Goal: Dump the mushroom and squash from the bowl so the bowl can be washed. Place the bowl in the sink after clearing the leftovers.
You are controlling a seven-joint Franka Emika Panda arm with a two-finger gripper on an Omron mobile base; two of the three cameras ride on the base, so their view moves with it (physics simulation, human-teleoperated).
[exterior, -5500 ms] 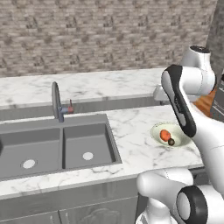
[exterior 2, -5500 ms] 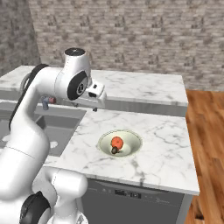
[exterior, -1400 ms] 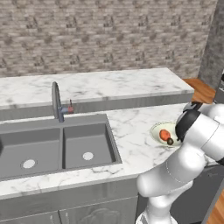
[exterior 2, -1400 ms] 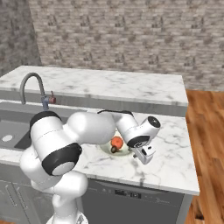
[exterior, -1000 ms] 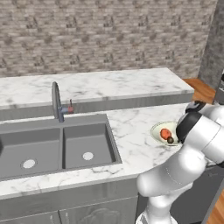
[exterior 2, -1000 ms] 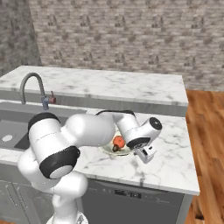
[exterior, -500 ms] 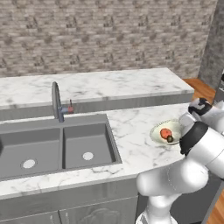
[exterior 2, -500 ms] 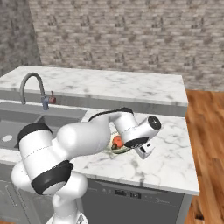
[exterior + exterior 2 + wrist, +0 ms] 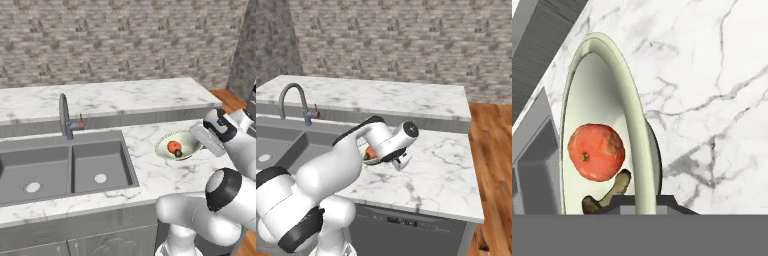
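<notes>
The pale greenish bowl (image 9: 186,139) sits just right of the sink (image 9: 129,167) on the marble counter, tipped slightly. Inside it lie the orange-red squash (image 9: 173,146) and the small brown mushroom (image 9: 178,153). My gripper (image 9: 199,140) is shut on the bowl's right rim. In the hand view the bowl rim (image 9: 632,125) runs down between my fingertips (image 9: 668,202), with the squash (image 9: 596,151) and mushroom (image 9: 609,192) left of it. From the right base view my arm hides most of the bowl (image 9: 368,160); the squash (image 9: 370,152) peeks out.
The grey arched faucet (image 9: 63,116) stands behind the sink's two basins. A raised marble ledge (image 9: 115,97) and a brick wall run along the back. Bare counter (image 9: 431,170) stretches right of the bowl to the edge, with wood floor (image 9: 491,165) beyond.
My jaws have closed on the bowl's rim. The bowl has since shifted a little left, toward the sink, and tipped with the hand.
</notes>
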